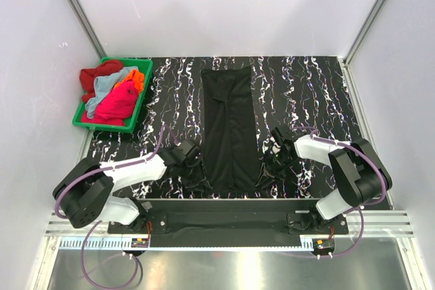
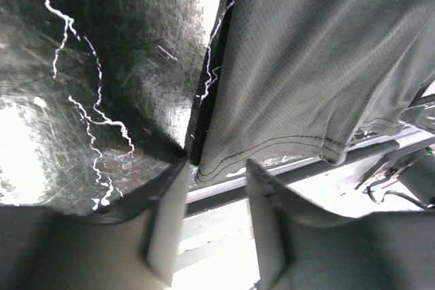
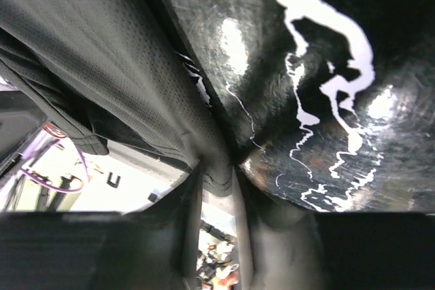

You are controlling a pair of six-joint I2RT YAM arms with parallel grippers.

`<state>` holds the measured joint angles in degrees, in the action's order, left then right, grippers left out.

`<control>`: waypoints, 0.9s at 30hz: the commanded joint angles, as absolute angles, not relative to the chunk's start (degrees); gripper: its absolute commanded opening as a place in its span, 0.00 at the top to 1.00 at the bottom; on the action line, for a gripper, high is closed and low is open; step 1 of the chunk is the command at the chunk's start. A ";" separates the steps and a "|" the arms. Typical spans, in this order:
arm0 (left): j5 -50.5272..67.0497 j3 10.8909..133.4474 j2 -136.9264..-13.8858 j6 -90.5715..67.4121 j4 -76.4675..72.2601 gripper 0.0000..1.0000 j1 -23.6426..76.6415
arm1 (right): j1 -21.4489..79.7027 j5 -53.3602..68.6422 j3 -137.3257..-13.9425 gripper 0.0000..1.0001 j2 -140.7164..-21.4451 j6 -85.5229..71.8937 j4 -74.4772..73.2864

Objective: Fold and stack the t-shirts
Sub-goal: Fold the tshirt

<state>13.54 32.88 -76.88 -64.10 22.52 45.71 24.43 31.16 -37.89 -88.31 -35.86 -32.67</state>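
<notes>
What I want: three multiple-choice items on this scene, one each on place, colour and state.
1. Where is the bin? A near right corner; B far left corner; C the middle.
2. What colour is the shirt outside the bin? A red; B orange; C black.
3. How does that shirt lie? A in a long narrow strip; B balled up; C draped over an arm.
Answers: 1 B, it sits far left in the top view; 2 C, black cloth, with the left gripper and right gripper at its near end; 3 A, it runs straight from near to far.
</notes>
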 commanded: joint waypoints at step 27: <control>14.85 32.43 -65.31 -61.09 27.16 1.00 45.88 | 26.98 36.21 -31.64 1.00 -74.62 -43.33 -31.64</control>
